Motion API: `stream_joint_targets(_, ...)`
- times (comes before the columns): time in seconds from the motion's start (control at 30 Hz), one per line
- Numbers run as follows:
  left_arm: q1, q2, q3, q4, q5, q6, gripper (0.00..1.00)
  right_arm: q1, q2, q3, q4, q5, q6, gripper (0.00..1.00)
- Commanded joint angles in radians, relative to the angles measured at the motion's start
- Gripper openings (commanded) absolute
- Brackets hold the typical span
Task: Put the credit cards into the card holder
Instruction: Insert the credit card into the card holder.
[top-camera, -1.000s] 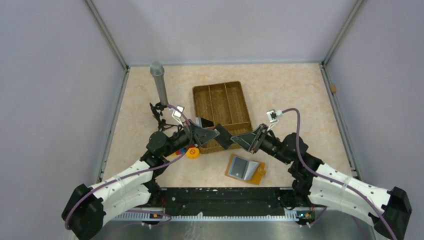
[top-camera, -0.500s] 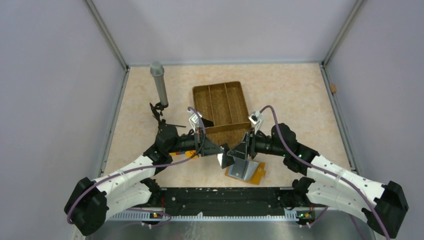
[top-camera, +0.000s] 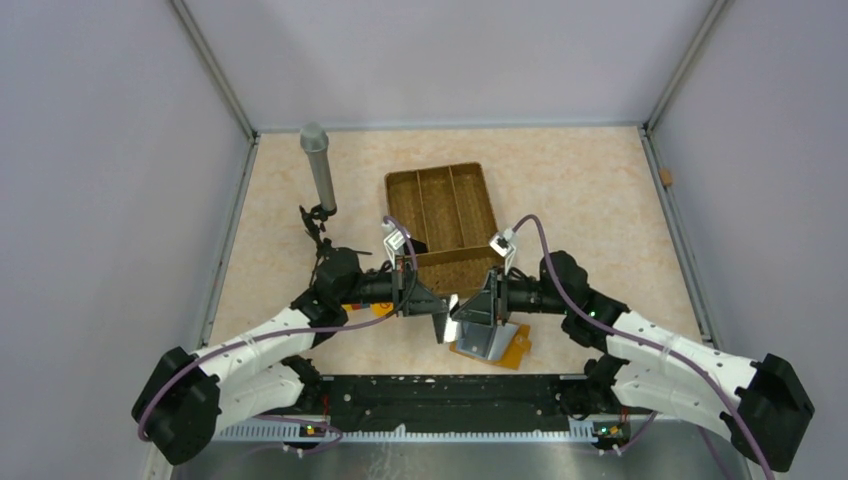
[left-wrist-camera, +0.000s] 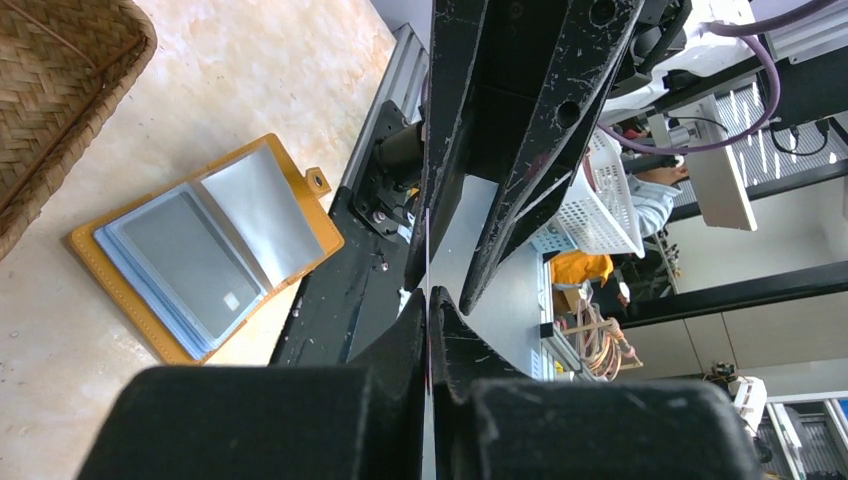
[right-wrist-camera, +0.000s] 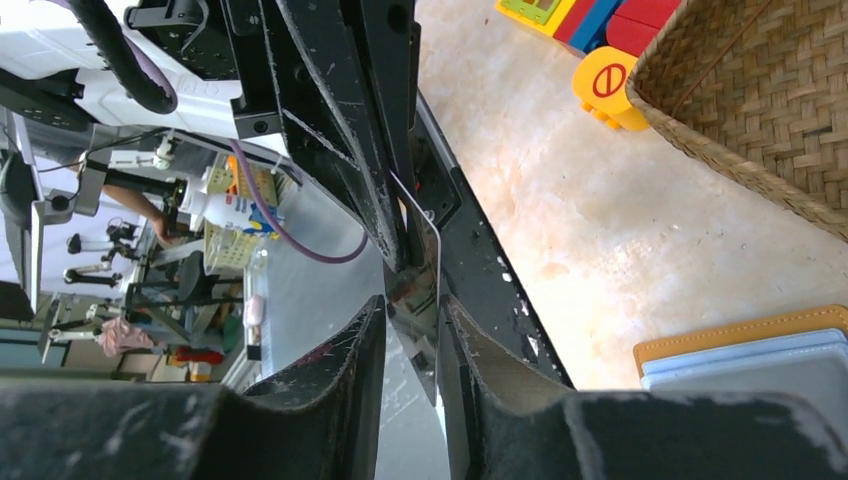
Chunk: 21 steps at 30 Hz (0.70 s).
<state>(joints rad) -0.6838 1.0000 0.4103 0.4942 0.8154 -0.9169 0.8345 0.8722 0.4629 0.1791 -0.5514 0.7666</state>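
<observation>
Here we see the left gripper pinched shut on a credit card well above the card holder, which lies spread open. The right gripper, also above the card holder, stands partly open astride the card's other end.

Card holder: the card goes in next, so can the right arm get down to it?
Probably yes: the card holder lies open well below the right pincer, nothing lying across it. But the left pincer is clamped on the card, which must be freed first.
</observation>
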Motion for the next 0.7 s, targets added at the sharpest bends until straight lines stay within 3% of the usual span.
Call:
stream_joint_targets(0.0, -0.009, 0.007, 0.030, 0.084, 0.029, 0.003, 0.00, -0.005, -0.001, 0.000, 0.081, -0.008, 0.009, 0.23)
stream_joint_targets(0.07, -0.012, 0.013, 0.029, 0.098, 0.035, 0.001, 0.00, -0.005, 0.003, -0.010, 0.092, 0.008, 0.024, 0.19)
stream_joint_targets(0.17, -0.018, 0.023, 0.028, 0.106, 0.030, 0.001, 0.00, -0.006, 0.004, -0.038, 0.130, 0.036, 0.068, 0.02)
stream_joint_targets(0.2, -0.020, 0.025, 0.028, 0.106, 0.028, 0.003, 0.00, -0.005, 0.002, -0.044, 0.134, 0.052, 0.085, 0.00)
stream_joint_targets(0.23, -0.023, 0.029, 0.031, 0.100, 0.019, 0.011, 0.07, -0.006, -0.001, -0.050, 0.125, 0.076, 0.099, 0.00)
stream_joint_targets(0.33, -0.050, 0.032, 0.066, -0.048, -0.071, 0.096, 0.61, -0.006, -0.016, -0.051, -0.031, 0.210, 0.142, 0.00)
stream_joint_targets(0.4, -0.092, 0.020, 0.089, -0.200, -0.188, 0.175, 0.75, -0.007, -0.021, -0.048, -0.177, 0.308, 0.182, 0.00)
stream_joint_targets(0.57, -0.175, 0.054, 0.094, -0.333, -0.417, 0.202, 0.78, -0.008, -0.058, -0.111, -0.341, 0.407, 0.299, 0.00)
stream_joint_targets(0.67, -0.223, 0.106, 0.082, -0.309, -0.472, 0.158, 0.71, -0.021, -0.122, -0.162, -0.415, 0.446, 0.339, 0.00)
